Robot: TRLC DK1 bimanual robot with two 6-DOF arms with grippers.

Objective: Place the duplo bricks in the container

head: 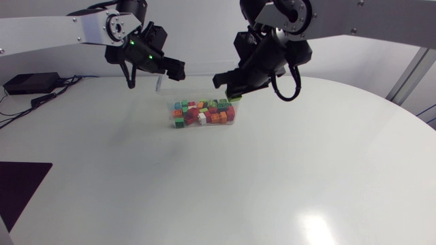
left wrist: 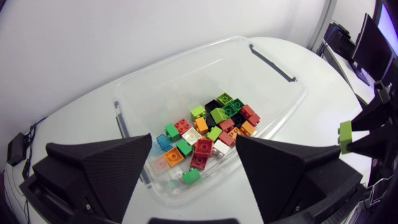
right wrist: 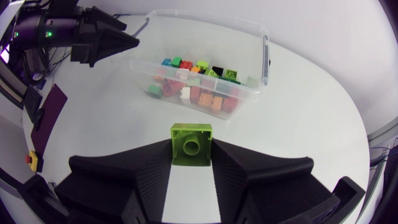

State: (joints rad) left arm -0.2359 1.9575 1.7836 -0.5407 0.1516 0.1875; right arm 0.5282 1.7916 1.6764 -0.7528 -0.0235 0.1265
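A clear plastic container (head: pixel 202 126) stands mid-table, holding several duplo bricks (head: pixel 204 112) in red, green, orange, white and black. My left gripper (head: pixel 174 70) hovers open above the container's near left corner; in the left wrist view its fingers (left wrist: pixel 106 165) stand wide over the bricks (left wrist: pixel 211 127), with a green brick (left wrist: pixel 191 176) low between them inside the container (left wrist: pixel 155 81). My right gripper (head: pixel 231 92) hangs in front of the container's right end, shut on a lime green brick (right wrist: pixel 191 144). The right wrist view shows the container (right wrist: pixel 205 18) ahead of it.
A black box with cables (head: pixel 30 83) sits at the table's far left edge. A dark mat (head: pixel 20 187) lies at the near left. The wide white tabletop (head: pixel 272 177) stretches in front of the container.
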